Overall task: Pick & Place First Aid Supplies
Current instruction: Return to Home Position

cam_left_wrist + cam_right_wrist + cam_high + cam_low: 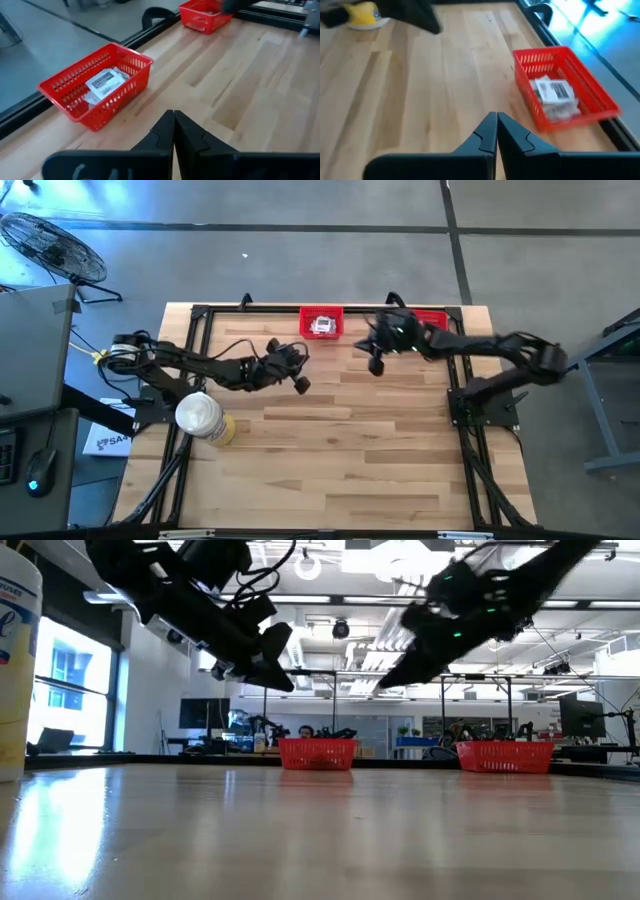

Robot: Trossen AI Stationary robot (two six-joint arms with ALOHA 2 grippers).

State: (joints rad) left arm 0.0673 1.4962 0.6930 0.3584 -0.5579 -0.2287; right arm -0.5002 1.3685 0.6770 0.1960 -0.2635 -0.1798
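The first aid supplies [104, 83] are small white packets with dark print, lying in a red bin [321, 311] at the middle of the table's far edge; they also show in the right wrist view [553, 95]. A second red bin [204, 15] stands at the far right, partly under my right arm. My left gripper [301, 384] hangs shut above the bare wood, near and slightly left of the middle bin. My right gripper [377, 366] hangs shut above the wood to that bin's near right. Both fingertip pairs, left [173, 125] and right [496, 127], hold nothing.
A large white cylinder with a yellowish base [205, 418] lies near the table's left edge. A black frame rail [250, 308] runs along the far edge and down both sides. The light wooden table top [340, 450] stretches toward the near edge.
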